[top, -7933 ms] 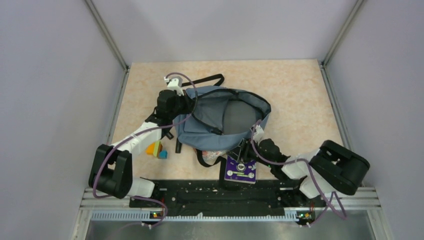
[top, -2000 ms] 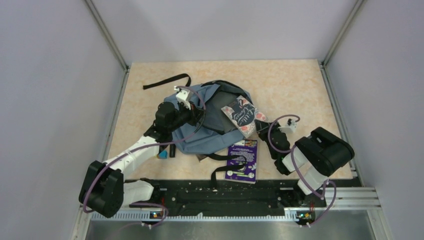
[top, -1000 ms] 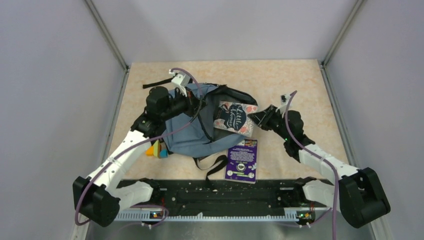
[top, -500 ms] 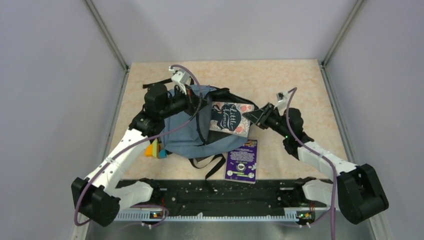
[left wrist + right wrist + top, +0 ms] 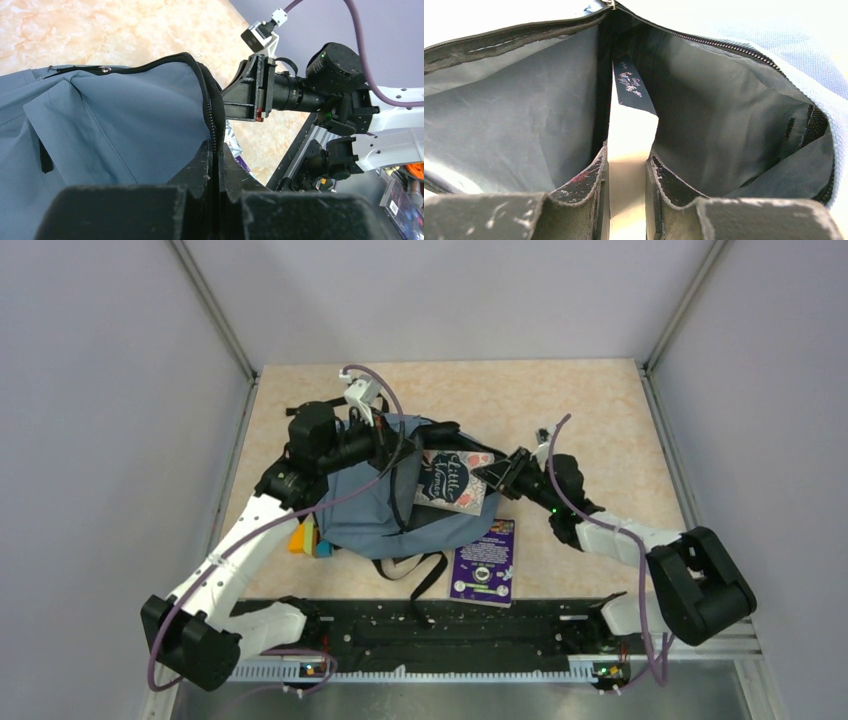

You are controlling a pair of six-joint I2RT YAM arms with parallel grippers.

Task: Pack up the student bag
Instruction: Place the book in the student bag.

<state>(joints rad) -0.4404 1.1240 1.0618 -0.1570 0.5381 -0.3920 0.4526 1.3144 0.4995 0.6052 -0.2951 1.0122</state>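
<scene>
The blue-grey student bag (image 5: 370,505) lies mid-table with its mouth facing right. My left gripper (image 5: 395,452) is shut on the bag's zipper rim (image 5: 214,125) and holds the opening up. My right gripper (image 5: 492,473) is shut on a book with a dark floral cover (image 5: 452,480), its left end partly inside the bag's mouth. In the right wrist view the book (image 5: 630,130) stands edge-on between my fingers, pointing into the dark lining (image 5: 704,115). A purple book (image 5: 484,560) lies flat on the table in front of the bag.
Coloured blocks (image 5: 308,538) lie at the bag's left edge. A black strap (image 5: 420,575) trails toward the near rail (image 5: 440,625). Grey walls close in the table on three sides.
My right gripper has risen and moved toward the far side, and now holds the floral book partly inside the bag's mouth. My left gripper has kept its hold on the rim, lifting it slightly.
</scene>
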